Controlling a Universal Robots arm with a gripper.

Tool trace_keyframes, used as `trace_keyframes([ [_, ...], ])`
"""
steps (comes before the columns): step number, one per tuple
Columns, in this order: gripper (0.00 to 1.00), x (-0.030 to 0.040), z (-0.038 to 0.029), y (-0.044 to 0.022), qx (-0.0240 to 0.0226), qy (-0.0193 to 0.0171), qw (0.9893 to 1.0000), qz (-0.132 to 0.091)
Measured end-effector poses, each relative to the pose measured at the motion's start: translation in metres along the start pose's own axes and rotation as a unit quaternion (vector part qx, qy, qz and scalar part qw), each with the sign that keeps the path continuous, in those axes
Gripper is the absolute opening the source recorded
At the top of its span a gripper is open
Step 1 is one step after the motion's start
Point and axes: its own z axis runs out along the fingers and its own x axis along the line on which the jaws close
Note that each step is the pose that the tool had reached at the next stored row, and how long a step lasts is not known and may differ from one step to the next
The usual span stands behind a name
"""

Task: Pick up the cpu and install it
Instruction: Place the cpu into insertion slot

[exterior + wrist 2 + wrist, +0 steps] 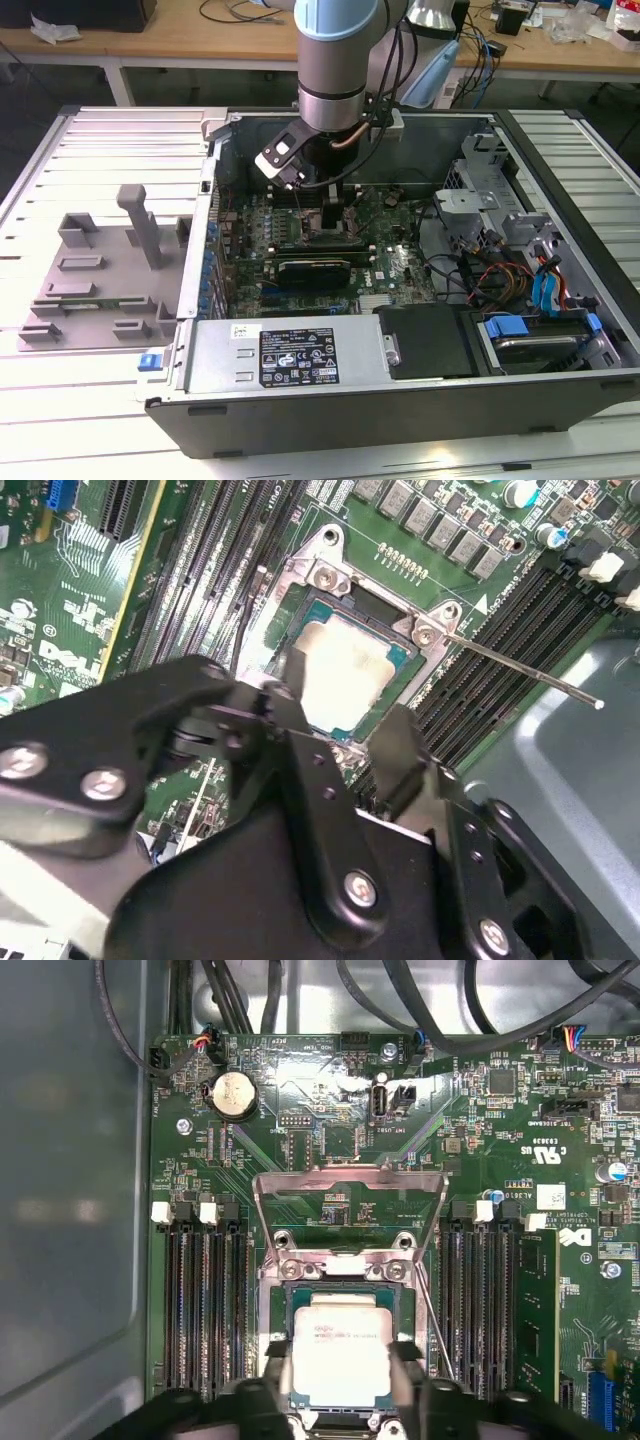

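**CPU at the socket, jaws open around its edges**

The rig stands on a ribbed metal surface (70, 400) with benches and cabling behind it. An open computer case (400, 410) lies flat on that surface. A grey fixture tray (100, 290) sits just beside the case, on the exterior view's left. The arm (335, 60) reaches straight down into the case, over the motherboard (340, 1130).

In the first wrist view the socket (345, 1265) is open, with its load plate (350, 1172) swung up and back. The retaining lever (520, 670) stands out to one side.

The cpu (340, 1345) lies within the socket frame, metal top upward. I cannot tell whether it is fully seated. The gripper (341, 1352) straddles it, and the jaws are still open around two opposite edges of the chip.

My judgement is that placement is in hand. To do it well, I would keep the chip level and its corners square to the frame. Any descent should be vertical, with no sideways drag across the contacts and no downward force. The jaws should also stay clear of the lever and the raised plate.
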Motion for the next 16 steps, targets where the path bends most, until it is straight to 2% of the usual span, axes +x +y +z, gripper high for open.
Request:
trace_keyframes([
  [4,0.31,0.0,-0.0001,0.0,0.0,0.0,1.0,0.0],
  [5,0.31,0.0,-0.0001,0.0,0.0,0.0,1.0,0.0],
  [6,0.18,0.0,-0.0001,0.0,0.0,0.0,1.0,0.0],
  [7,0.12,0.0,-0.0002,0.0,0.0,0.0,1.0,0.0],
  [12,0.11,0.0,-0.0003,0.0,0.0,-0.0001,1.0,0.0],
  [16,0.11,0.0,-0.0013,0.003,0.0,-0.0005,1.0,0.0],
])
